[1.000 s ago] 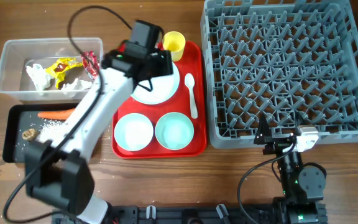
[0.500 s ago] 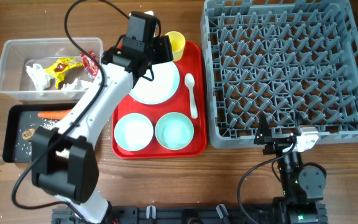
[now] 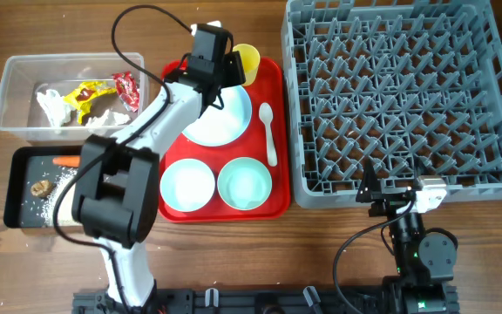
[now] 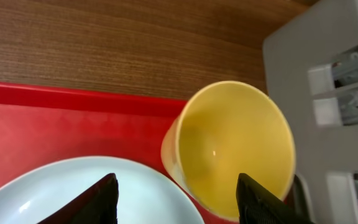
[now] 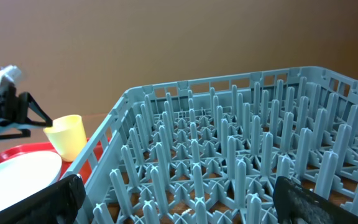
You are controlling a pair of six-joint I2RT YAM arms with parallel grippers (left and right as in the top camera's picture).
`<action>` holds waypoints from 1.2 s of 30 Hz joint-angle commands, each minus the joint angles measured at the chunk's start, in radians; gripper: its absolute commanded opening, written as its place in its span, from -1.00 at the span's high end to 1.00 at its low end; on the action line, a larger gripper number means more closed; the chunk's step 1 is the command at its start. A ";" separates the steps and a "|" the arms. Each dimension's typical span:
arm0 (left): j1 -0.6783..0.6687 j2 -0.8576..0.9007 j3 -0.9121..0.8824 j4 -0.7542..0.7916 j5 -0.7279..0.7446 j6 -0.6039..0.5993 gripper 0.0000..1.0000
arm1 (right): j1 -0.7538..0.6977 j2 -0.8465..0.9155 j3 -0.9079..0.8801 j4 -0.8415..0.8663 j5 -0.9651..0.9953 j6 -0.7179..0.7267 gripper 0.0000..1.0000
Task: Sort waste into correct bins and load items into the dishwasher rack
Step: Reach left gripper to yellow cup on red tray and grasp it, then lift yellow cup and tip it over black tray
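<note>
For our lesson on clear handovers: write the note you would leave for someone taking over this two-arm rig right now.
Left gripper open, poised at the yellow cup, not gripping it. Right gripper open, parked at the near edge of the dishwasher rack.
Cup, plate, two bowls and spoon sit on the red tray.
Done: wrappers and tissue in the clear tub; carrot, rice and brown lump in the black tray.
Left: load all five items; the rack holds nothing yet.

A yellow cup (image 3: 246,59), pale blue plate (image 3: 229,122), red tray (image 3: 279,174), grey rack (image 3: 399,96), black bin (image 3: 11,187), and brown wood-grain counter (image 3: 234,262).
</note>
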 commanded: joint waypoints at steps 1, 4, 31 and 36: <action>0.008 0.025 0.007 0.050 -0.021 -0.043 -0.10 | 0.001 -0.002 -0.001 0.006 0.010 0.007 -0.99; 0.008 0.038 0.007 0.084 -0.021 -0.052 0.06 | 0.001 -0.002 -0.001 0.006 0.010 0.007 -0.99; 0.088 -0.306 0.008 -0.195 0.114 -0.097 0.92 | 0.001 -0.002 -0.001 0.006 0.010 0.007 -0.99; 0.090 -0.470 0.008 -0.416 0.105 0.113 0.92 | 0.001 -0.002 -0.001 0.006 0.010 0.007 -1.00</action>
